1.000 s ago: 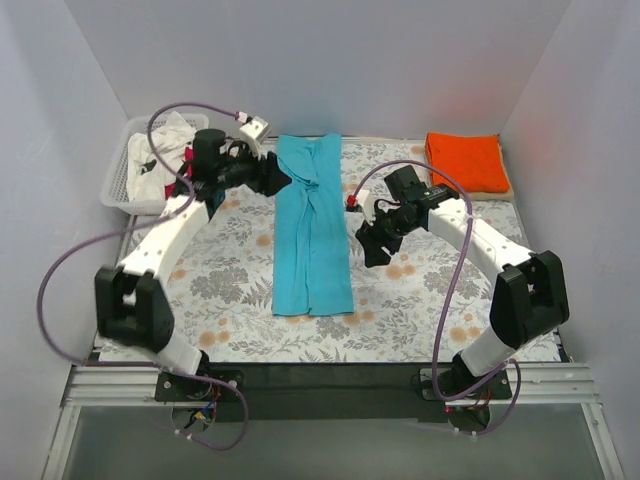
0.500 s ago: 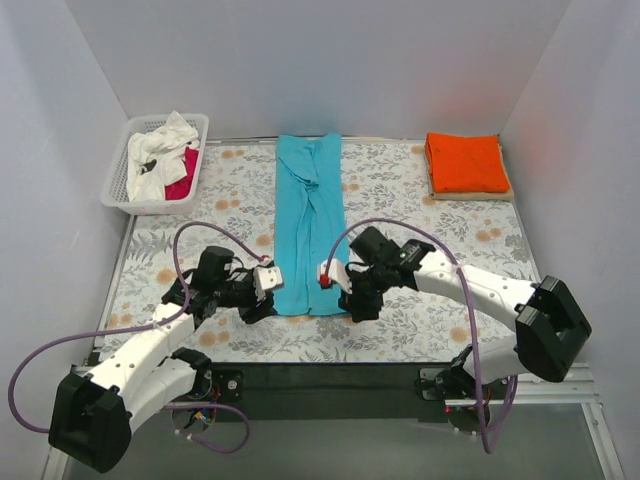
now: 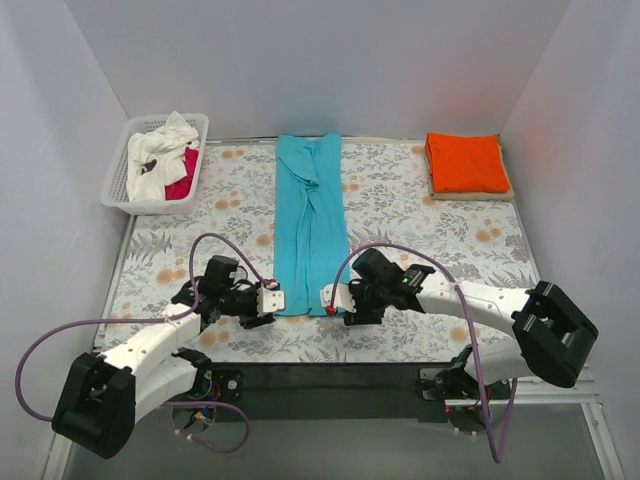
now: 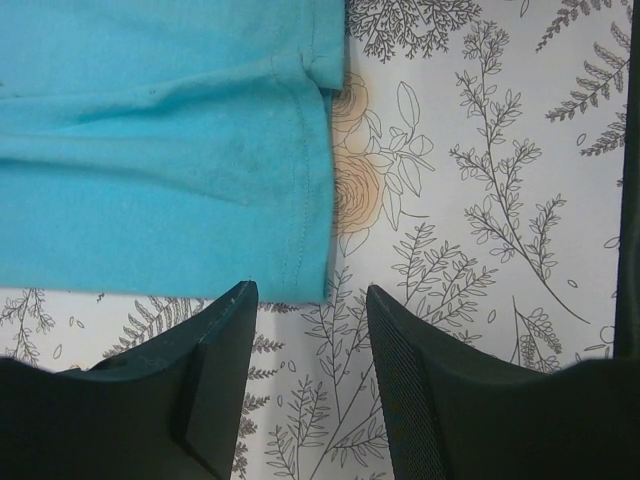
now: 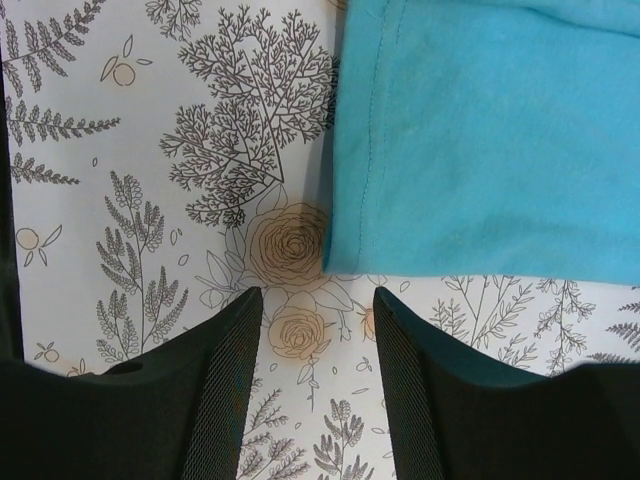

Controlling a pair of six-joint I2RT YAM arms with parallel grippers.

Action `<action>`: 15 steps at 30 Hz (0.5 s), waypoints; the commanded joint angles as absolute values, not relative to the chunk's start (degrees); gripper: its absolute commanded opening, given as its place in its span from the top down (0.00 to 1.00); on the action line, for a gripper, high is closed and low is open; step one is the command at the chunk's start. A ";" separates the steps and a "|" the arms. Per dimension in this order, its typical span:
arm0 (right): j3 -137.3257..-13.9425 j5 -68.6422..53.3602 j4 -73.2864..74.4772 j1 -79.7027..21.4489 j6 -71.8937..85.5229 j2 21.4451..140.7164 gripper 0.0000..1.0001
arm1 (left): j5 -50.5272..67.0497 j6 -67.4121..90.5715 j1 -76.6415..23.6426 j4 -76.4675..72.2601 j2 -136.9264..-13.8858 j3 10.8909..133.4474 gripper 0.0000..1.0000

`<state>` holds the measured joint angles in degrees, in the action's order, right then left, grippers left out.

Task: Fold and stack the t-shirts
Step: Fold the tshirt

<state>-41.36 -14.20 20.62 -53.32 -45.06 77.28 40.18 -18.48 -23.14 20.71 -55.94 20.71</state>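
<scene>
A floral tablecloth (image 3: 430, 220) covers the table; down its middle the teal t-shirt (image 3: 310, 225) lies flat as a long, narrow strip folded lengthwise, running from the far edge toward the arms. At the far left corner stands a white lattice basket (image 3: 150, 207); in it a crumpled white shirt (image 3: 160, 145) is heaped on top and spills over the far rim, with a red-pink shirt (image 3: 183, 172) showing beside it at the right wall. At the far right corner an orange t-shirt (image 3: 465, 162) lies folded into a neat square, well apart from the teal one. The left gripper (image 3: 272, 299) sits low at the strip's near left corner; its fingers (image 4: 215, 380) are spread and grip nothing, the hem corner lying in the gap at their tips. The right gripper (image 3: 330, 297) mirrors it at the near right corner; its fingers (image 5: 215, 390) are likewise parted and empty, the corner just beyond their tips.
</scene>
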 commanded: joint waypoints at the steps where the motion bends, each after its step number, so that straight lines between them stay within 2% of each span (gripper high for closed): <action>1: -40.17 -15.02 15.03 -53.79 -47.99 76.37 0.53 | 42.54 -21.62 -23.55 16.09 -57.13 20.39 0.55; 10: -38.50 -16.79 10.72 -53.88 -48.52 81.90 0.58 | 42.63 -18.37 -23.82 11.69 -64.42 21.36 0.58; 14: -38.23 -18.28 10.90 -53.88 -48.16 83.67 0.72 | 42.45 -19.77 -23.82 11.78 -65.39 20.83 0.60; 15: -38.23 -18.37 11.25 -53.88 -47.99 83.85 0.79 | 42.10 -20.38 -23.91 11.78 -65.48 20.57 0.61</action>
